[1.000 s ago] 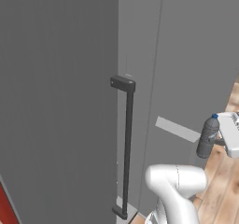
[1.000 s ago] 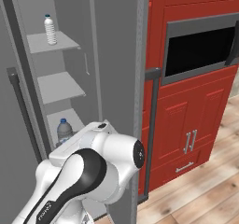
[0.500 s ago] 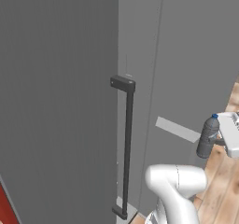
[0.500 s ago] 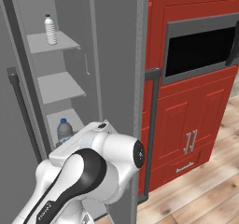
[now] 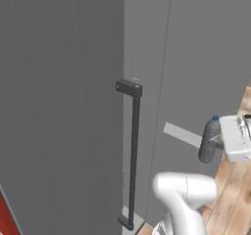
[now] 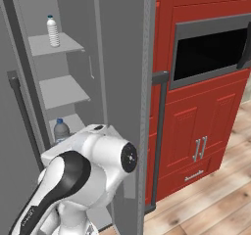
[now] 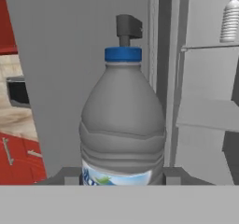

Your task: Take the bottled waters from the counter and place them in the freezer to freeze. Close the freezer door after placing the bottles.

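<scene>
Carrying a small translucent grey-blue plastic water bottle (image 7: 122,120) upright, the two-finger gripper (image 5: 215,143) is clamped around it beside the open tall grey freezer (image 6: 63,89). One bottle (image 6: 53,31) already stands on the top shelf. Next move, judged: swing inside and set it on a free shelf.

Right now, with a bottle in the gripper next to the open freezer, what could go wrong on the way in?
1. The held bottle hangs outside, beyond the open freezer door; swinging it in could clip the door's edge or its bar handle.
2. The top shelf already carries a bottle; going there risks toppling it.
3. The gripper holds the bottle low on its body, so a bump may tilt it.
</scene>
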Robot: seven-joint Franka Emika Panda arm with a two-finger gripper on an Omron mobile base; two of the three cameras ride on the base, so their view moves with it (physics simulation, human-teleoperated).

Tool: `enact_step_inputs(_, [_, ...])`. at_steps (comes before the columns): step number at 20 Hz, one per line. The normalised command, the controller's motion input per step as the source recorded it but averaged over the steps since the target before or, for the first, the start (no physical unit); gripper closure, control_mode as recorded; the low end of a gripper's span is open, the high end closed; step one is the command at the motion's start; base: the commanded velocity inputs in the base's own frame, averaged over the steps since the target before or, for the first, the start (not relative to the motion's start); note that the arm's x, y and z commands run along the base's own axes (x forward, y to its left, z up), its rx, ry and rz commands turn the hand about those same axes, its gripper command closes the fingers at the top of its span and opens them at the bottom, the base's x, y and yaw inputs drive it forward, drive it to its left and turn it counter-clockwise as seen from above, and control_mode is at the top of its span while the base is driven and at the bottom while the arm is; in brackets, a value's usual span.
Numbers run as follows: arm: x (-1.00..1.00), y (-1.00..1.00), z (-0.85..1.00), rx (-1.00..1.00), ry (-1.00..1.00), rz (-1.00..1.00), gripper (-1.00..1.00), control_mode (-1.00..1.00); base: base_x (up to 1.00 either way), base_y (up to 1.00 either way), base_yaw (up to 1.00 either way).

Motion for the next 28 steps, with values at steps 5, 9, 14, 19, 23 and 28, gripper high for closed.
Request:
enact_step_inputs(5, [0.50, 0.60, 0.00, -0.03, 0.02, -0.36, 1.00, -1.00, 0.00, 0.00, 0.00])
enact_step_inputs(9, [0.51, 0.38, 0.00, -0.04, 0.02, -0.24, 1.00, -1.00, 0.00, 0.00, 0.00])
enact_step_inputs(14, [0.34, 0.07, -0.01, 0.00, -0.02, -0.09, 1.00, -1.00, 0.00, 0.00, 0.00])
enact_step_inputs(19, [0.44, 0.33, -0.08, -0.03, -0.04, -0.02, 1.00, -1.00, 0.00, 0.00, 0.00])
enact_step_inputs(23, [0.54, 0.35, -0.04, -0.01, 0.00, 0.00, 1.00, -1.00, 0.00, 0.00, 0.00])
enact_step_inputs(28, [0.52, 0.16, 0.00, 0.00, 0.01, 0.06, 1.00, -1.00, 0.00, 0.00, 0.00])
